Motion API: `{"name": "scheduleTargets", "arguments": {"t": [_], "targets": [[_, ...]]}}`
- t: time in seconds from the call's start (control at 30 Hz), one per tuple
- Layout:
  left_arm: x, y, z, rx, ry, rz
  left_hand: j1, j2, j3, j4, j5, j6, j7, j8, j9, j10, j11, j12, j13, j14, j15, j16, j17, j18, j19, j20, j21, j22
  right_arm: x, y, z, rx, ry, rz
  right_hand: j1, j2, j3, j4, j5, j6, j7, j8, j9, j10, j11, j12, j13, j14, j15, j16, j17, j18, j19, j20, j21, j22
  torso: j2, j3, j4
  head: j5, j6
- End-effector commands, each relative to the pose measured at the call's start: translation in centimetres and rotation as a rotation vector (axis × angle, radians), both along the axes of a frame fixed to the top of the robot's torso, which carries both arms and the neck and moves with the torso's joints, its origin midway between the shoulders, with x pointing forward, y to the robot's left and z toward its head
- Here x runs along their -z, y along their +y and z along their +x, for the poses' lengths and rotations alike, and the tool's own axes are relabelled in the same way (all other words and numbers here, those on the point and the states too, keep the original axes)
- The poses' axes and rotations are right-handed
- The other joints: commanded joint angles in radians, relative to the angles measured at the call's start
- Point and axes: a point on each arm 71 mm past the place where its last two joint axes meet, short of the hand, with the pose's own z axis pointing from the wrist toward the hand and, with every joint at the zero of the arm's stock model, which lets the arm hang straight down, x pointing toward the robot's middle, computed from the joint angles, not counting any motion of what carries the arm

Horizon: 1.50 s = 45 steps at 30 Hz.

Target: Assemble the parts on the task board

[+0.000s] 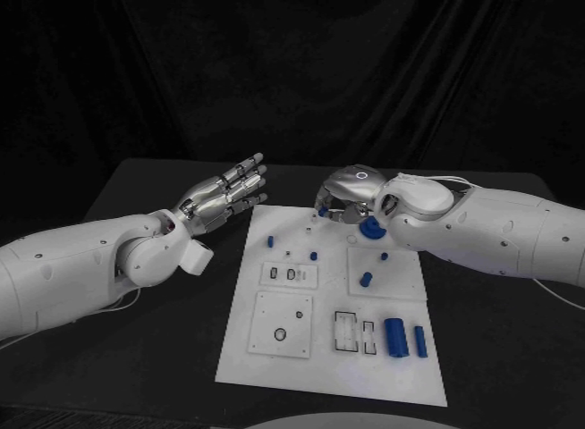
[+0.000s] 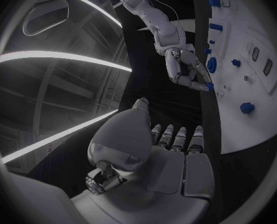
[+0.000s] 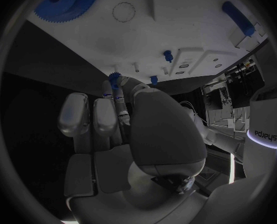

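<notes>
Surface: black, task board (image 1: 274, 295) centred.
Right robot hand (image 1: 348, 192): small blue part (image 3: 115, 78) pinched; light, rigid.
Left robot hand (image 1: 225, 195): spread, empty.

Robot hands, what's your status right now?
Left robot hand open, off the task board. Right robot hand pinching a small blue part at board's far edge. Nothing blocking.

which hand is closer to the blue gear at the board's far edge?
Right. The right hand hovers just beside the blue gear at the task board's far edge. The left hand is held open off the board's far left corner, farther away.
</notes>
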Motion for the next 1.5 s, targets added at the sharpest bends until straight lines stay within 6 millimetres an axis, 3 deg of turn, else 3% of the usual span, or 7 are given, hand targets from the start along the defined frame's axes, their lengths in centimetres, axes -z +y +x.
{"name": "scheduleTargets", "arguments": {"t": [0.03, 0.17, 0.4, 0.83, 0.97, 1.0, 1.5], "targets": [[-0.1, -0.1, 0.0, 0.000, -0.009, -0.008, 0.010, 0.000, 0.004, -0.012, 0.009, 0.009, 0.001, -0.002, 0.001, -0.001, -0.005, -0.008, -0.002, 0.001, 0.006, -0.004, -0.001, 0.010, -0.003, 0.004, -0.004, -0.001, 0.0, 0.2, 0.1, -0.002, -0.016, 0.013, -0.010, -0.002, -0.004, 0.004, -0.005, -0.007, 0.000, -0.005, -0.002, -0.007, 0.001, -0.002, -0.002, 0.006, 0.002, 0.003, 0.001, -0.013, 0.003, 0.001, 0.002, -0.001, 0.000, -0.0002, -0.0003, 0.001, -0.002], [0.0, -0.3, 0.0, 0.007, -0.004, -0.007, 0.013, 0.003, 0.007, -0.020, 0.014, 0.022, 0.018, 0.001, 0.003, -0.003, 0.012, -0.013, -0.003, 0.001, 0.007, -0.004, -0.001, 0.010, -0.003, 0.004, -0.004, -0.001, 0.3, 0.4, 0.3, 0.001, -0.017, 0.013, -0.010, -0.002, -0.005, 0.005, -0.006, -0.007, 0.000, -0.006, -0.002, -0.008, 0.002, -0.002, -0.003, 0.006, 0.002, 0.004, 0.001, -0.013, 0.003, 0.001, 0.003, 0.000, 0.000, 0.0004, 0.0041, 0.000, -0.002], [0.0, -0.3, 0.0, 0.009, 0.000, -0.005, 0.015, 0.006, 0.009, -0.025, 0.019, 0.031, 0.032, 0.003, 0.005, -0.003, 0.013, -0.013, -0.002, 0.001, 0.008, -0.004, -0.001, 0.010, -0.003, 0.005, -0.004, -0.001, 0.6, 0.8, 0.5, 0.001, -0.017, 0.011, -0.010, -0.001, -0.004, 0.005, -0.007, -0.009, 0.000, -0.007, -0.003, -0.009, 0.002, -0.002, -0.005, 0.006, 0.002, 0.003, 0.001, -0.013, 0.003, 0.001, 0.002, -0.001, 0.001, 0.0000, 0.0000, 0.004, -0.005], [0.1, -0.4, 0.1, 0.018, 0.007, -0.003, 0.019, 0.015, 0.015, -0.036, 0.030, 0.049, 0.059, 0.007, 0.008, -0.004, 0.024, -0.015, -0.003, 0.001, 0.009, -0.004, -0.001, 0.010, -0.002, 0.007, -0.003, -0.001, 1.0, 1.3, 1.1, 0.011, -0.014, -0.001, -0.013, 0.000, -0.006, 0.011, -0.034, -0.015, 0.001, -0.016, -0.006, -0.018, 0.005, -0.002, -0.020, 0.003, 0.005, -0.001, -0.003, -0.013, 0.000, 0.003, -0.001, 0.000, 0.000, 0.0001, -0.0004, 0.001, -0.013], [0.1, -0.5, 0.1, 0.023, 0.011, -0.003, 0.023, 0.019, 0.019, -0.057, 0.044, 0.094, 0.125, 0.022, 0.015, -0.003, 0.010, -0.015, -0.002, 0.001, 0.010, -0.004, -0.001, 0.010, -0.002, 0.009, -0.003, -0.001, 1.2, 1.5, 1.2, 0.012, -0.004, -0.009, -0.013, 0.000, -0.007, 0.013, -0.040, -0.017, 0.001, -0.018, -0.007, -0.020, 0.005, -0.002, -0.023, 0.002, 0.005, -0.003, -0.005, -0.012, -0.001, 0.003, -0.003, 0.000, 0.000, 0.0006, 0.0011, -0.001, -0.014], [0.1, -0.5, 0.1, 0.025, 0.011, -0.003, 0.023, 0.019, 0.020, -0.059, 0.046, 0.098, 0.128, 0.023, 0.016, -0.003, 0.010, -0.015, -0.002, 0.001, 0.010, -0.004, -0.001, 0.010, -0.002, 0.009, -0.003, -0.001, 1.3, 1.6, 1.2, 0.012, 0.000, -0.011, -0.014, 0.000, -0.007, 0.013, -0.041, -0.018, 0.001, -0.019, -0.007, -0.021, 0.006, -0.002, -0.025, 0.002, 0.005, -0.003, -0.004, -0.013, -0.001, 0.003, -0.003, 0.000, 0.000, 0.0004, 0.0004, 0.000, -0.016], [0.1, -0.7, 0.1, 0.033, 0.010, -0.008, 0.026, 0.022, 0.024, -0.070, 0.060, 0.117, 0.140, 0.031, 0.019, -0.003, 0.015, -0.014, -0.002, 0.001, 0.011, -0.004, -0.001, 0.010, -0.001, 0.010, -0.002, 0.000, 2.0, 1.9, 1.1, 0.017, 0.029, -0.031, -0.021, 0.000, -0.011, 0.023, -0.064, -0.030, 0.004, -0.028, -0.012, -0.034, 0.009, -0.002, -0.038, -0.003, 0.009, -0.008, -0.010, -0.011, -0.007, 0.006, -0.011, -0.003, 0.000, 0.0003, -0.0004, -0.003, -0.025]]}}
